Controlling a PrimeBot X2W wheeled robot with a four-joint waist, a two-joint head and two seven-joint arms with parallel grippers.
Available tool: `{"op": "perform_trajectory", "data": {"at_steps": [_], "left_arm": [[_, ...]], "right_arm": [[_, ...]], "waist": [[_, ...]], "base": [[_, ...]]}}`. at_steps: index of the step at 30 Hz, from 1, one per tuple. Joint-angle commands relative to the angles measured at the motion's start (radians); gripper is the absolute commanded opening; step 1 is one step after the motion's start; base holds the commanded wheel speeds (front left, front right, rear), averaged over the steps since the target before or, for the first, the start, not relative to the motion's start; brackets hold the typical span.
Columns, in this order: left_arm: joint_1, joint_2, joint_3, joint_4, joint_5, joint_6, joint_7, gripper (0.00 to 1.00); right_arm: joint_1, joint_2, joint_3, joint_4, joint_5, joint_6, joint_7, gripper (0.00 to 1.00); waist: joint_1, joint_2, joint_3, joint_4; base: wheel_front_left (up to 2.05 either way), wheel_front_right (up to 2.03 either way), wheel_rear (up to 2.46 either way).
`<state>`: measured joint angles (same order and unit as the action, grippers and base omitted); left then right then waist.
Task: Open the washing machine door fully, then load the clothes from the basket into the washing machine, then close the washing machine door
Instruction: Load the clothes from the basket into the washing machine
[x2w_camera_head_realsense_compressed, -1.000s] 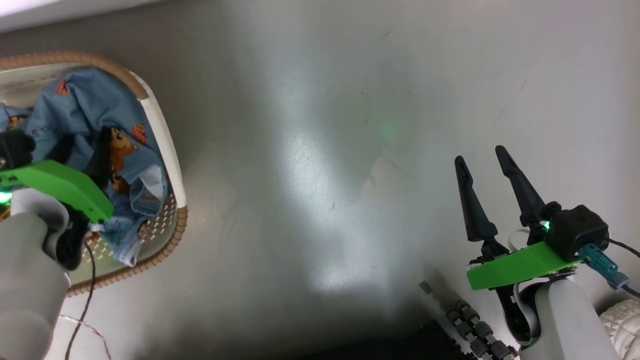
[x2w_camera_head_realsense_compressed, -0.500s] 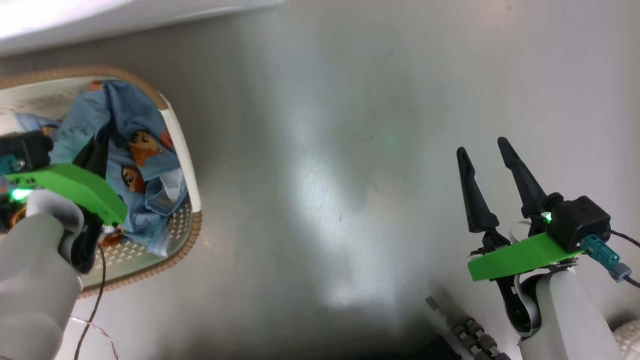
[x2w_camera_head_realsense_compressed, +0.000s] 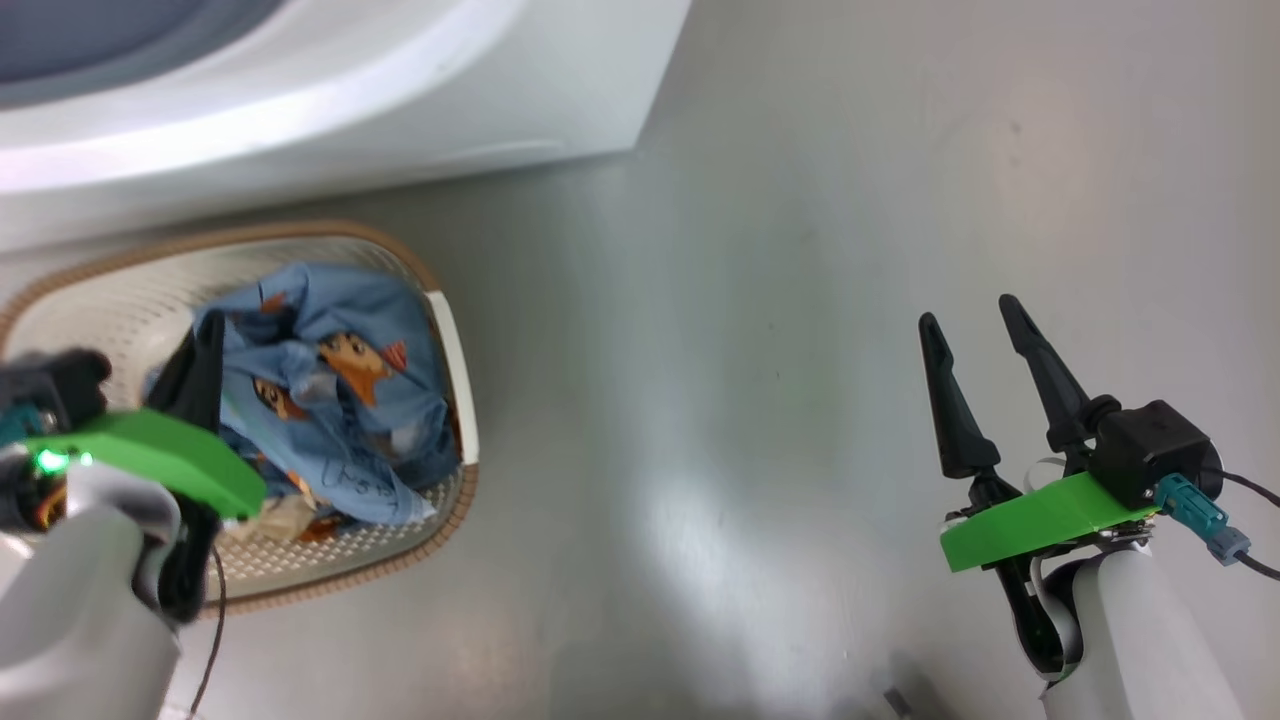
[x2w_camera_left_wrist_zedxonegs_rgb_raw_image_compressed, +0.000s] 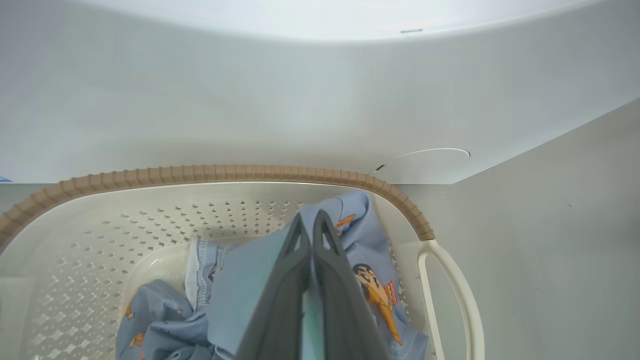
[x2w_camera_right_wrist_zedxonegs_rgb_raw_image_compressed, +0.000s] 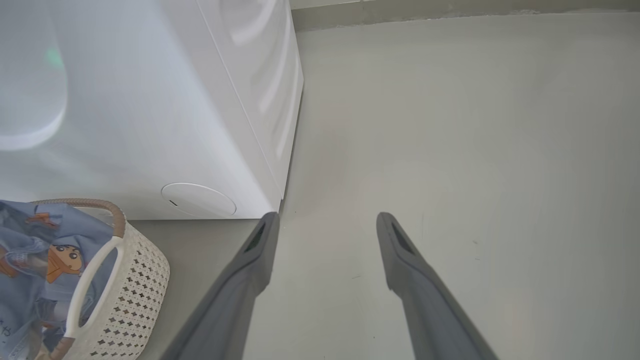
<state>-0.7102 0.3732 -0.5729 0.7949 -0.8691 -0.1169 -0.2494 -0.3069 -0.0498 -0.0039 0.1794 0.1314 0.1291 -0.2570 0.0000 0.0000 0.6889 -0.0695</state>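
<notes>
Where clothes (x2w_camera_left_wrist_zedxonegs_rgb_raw_image_compressed: 237, 292) bunch, left end effector (x2w_camera_left_wrist_zedxonegs_rgb_raw_image_compressed: 311, 223) grips them.

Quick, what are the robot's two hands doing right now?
Left gripper: closed on the clothes in the basket.
Right gripper: open, holding nothing.

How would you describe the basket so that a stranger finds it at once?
Find the big white washing machine. On the floor before it stands the basket, cream perforated plastic with a brown woven-look rim. Nothing else there holds light blue cartoon-print clothes.
</notes>
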Motion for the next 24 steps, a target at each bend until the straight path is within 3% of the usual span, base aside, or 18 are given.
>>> {"op": "perform_trajectory", "data": {"at_steps": [1, 12, 24], "left_arm": [[0.044, 0.034, 0.056, -0.030, 0.032, 0.011, -0.012, 0.00], [0.272, -0.066, 0.374, -0.283, 0.306, 0.031, -0.012, 0.00], [0.453, -0.170, 0.559, -0.484, 0.507, 0.001, -0.012, 0.00]], "right_arm": [[0.036, 0.000, 0.021, -0.013, -0.009, 0.002, -0.005, 1.00], [0.066, 0.000, 0.017, 0.017, -0.004, 0.002, -0.005, 1.00], [0.107, 0.000, 0.024, 0.047, 0.008, 0.002, -0.005, 1.00]], "waist": [[0.0000, 0.0000, -0.088, 0.041], [0.0000, 0.0000, -0.242, 0.065], [0.0000, 0.0000, -0.424, 0.078]], "base": [[0.00, 0.00, 0.00], [0.00, 0.00, 0.00], [0.00, 0.00, 0.00]]}}
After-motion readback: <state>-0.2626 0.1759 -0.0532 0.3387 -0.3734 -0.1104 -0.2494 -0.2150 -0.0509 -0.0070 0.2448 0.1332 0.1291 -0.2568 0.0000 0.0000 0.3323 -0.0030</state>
